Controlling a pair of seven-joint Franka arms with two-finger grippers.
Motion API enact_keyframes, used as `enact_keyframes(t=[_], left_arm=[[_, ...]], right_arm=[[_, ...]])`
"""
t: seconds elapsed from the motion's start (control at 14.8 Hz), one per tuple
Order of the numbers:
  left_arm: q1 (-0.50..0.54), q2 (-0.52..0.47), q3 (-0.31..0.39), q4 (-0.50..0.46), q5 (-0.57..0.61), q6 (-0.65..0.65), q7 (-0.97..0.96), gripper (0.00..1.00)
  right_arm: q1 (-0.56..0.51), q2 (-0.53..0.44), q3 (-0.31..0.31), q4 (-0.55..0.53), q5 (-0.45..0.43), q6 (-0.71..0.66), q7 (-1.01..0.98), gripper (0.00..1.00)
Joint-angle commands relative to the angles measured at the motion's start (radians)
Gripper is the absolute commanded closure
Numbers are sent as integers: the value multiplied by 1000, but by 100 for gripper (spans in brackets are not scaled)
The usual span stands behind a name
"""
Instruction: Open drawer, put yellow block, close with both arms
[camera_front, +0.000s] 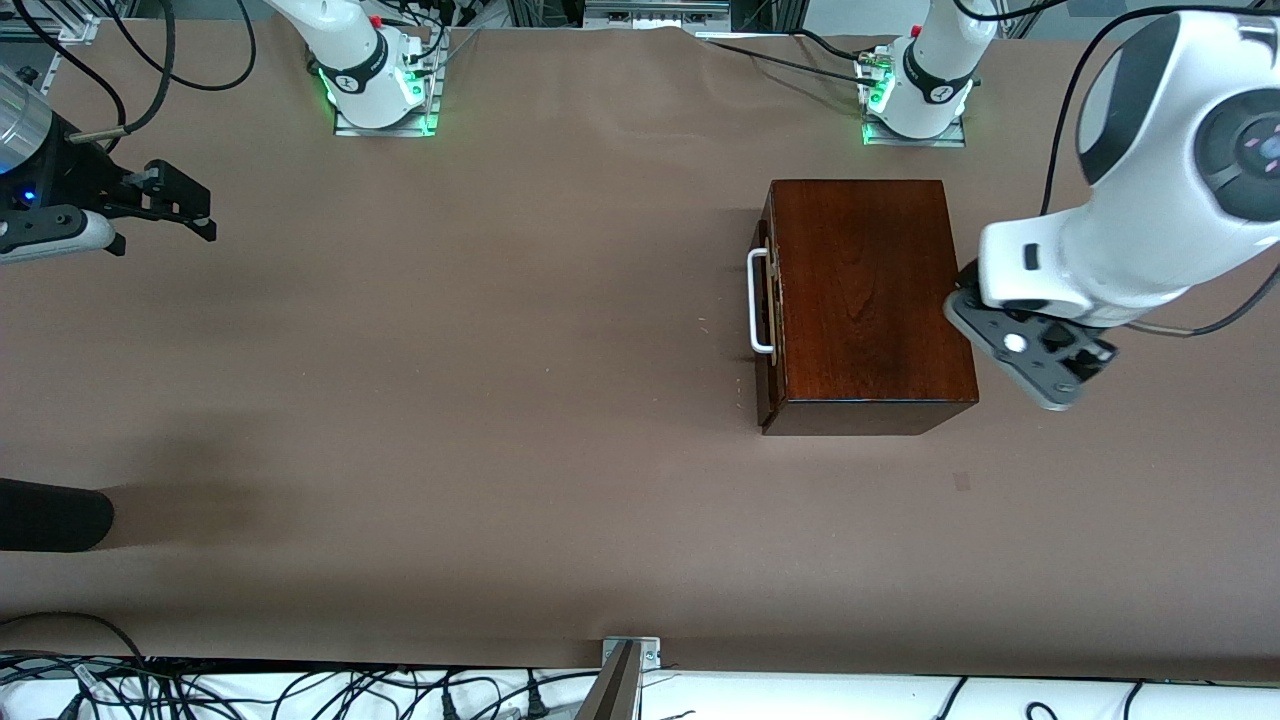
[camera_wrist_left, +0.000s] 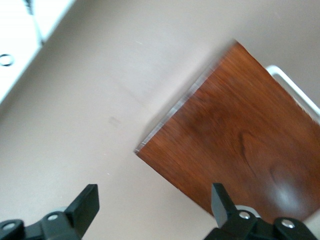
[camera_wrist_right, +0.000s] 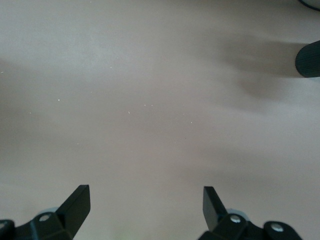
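We see the mahogany box (camera_front: 868, 300) with its drawer (camera_front: 768, 310) still shut, nothing begun; no yellow block shows. Our left gripper (camera_wrist_left: 155, 210) hangs wide at the box's edge; right gripper (camera_wrist_right: 146, 205) waits wide, well apart.

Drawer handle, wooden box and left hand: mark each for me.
drawer handle (camera_front: 759, 301), front view, middle of the white bar.
wooden box (camera_front: 865, 290), front view, middle of its top.
left hand (camera_wrist_left: 154, 206), left wrist view, midway between fingertips.
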Motion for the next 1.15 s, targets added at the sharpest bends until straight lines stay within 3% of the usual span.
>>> enact_keyframes(t=[0.0, 0.07, 0.34, 1.08], left_arm=[[75, -245, 4, -325, -91, 168, -205, 0], [107, -296, 4, -386, -154, 173, -248, 0], [156, -445, 33, -573, -162, 169, -264, 0], [156, -455, 36, -594, -161, 155, -267, 0]], right_arm=[[2, 1, -2, 16, 8, -7, 1, 0], [2, 1, -2, 16, 8, -7, 1, 0], [2, 1, -2, 16, 6, -7, 1, 0], [2, 1, -2, 16, 9, -7, 1, 0]])
